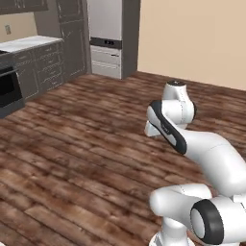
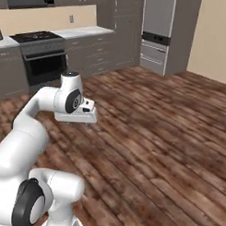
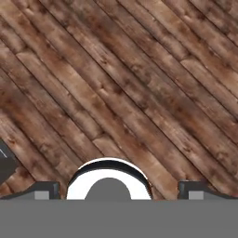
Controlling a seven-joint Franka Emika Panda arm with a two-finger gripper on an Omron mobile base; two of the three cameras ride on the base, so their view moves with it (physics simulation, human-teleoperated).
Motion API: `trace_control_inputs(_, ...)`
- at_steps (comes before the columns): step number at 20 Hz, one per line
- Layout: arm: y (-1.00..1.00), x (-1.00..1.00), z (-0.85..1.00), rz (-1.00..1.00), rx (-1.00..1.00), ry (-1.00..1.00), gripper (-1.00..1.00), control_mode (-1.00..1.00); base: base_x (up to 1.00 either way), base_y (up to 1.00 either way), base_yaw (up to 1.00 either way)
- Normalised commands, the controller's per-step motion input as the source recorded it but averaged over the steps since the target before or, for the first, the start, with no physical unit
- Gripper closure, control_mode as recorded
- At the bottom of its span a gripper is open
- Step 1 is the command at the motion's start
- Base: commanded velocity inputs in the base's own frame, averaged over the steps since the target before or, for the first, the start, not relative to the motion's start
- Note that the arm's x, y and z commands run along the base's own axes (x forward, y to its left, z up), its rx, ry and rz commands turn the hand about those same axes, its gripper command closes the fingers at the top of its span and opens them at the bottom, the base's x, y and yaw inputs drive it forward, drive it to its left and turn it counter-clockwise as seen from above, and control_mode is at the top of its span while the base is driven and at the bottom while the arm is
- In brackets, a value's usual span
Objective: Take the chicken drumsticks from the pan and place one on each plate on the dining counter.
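Note:
My gripper (image 3: 119,189) points down at bare wooden floor (image 3: 125,88). Its two dark fingertips (image 3: 46,189) stand wide apart at the bottom of the hand view, open, with nothing between them. In the right base view the gripper (image 2: 87,122) hangs from the folded white arm, well above the floor planks. The pan, the chicken drumsticks, the plates and the dining counter are out of view.
A black stove with an oven (image 2: 42,64) stands in the grey cabinet run at the back left, under a marble top (image 2: 85,31) over drawers. A tall fridge unit (image 2: 159,33) stands against the far wall. Wide wooden floor (image 1: 81,144) lies between me and them.

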Motion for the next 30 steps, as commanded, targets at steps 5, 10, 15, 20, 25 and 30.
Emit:
trace_control_inputs(5, 0.0, 0.0, 0.0, 0.0, 0.0, 0.0, -1.0, 1.0, 1.0, 0.0, 0.43)
trace_control_inputs(10, 0.0, 0.0, 0.0, 0.0, 0.0, 0.0, -1.0, 1.0, 1.0, 0.0, 0.41)
trace_control_inputs(15, 0.0, 0.0, 0.0, 0.0, 0.0, 0.0, -1.0, 1.0, 1.0, 0.0, 0.43)
trace_control_inputs(20, 0.0, 0.0, 0.0, 0.0, 0.0, 0.0, -1.0, 1.0, 1.0, 0.0, 0.36)
trace_control_inputs(25, 0.0, 0.0, 0.0, 0.0, 0.0, 0.0, -1.0, 1.0, 1.0, 0.0, 0.28)
trace_control_inputs(30, 0.0, 0.0, 0.0, 0.0, 0.0, 0.0, -1.0, 1.0, 1.0, -0.12, 0.17)
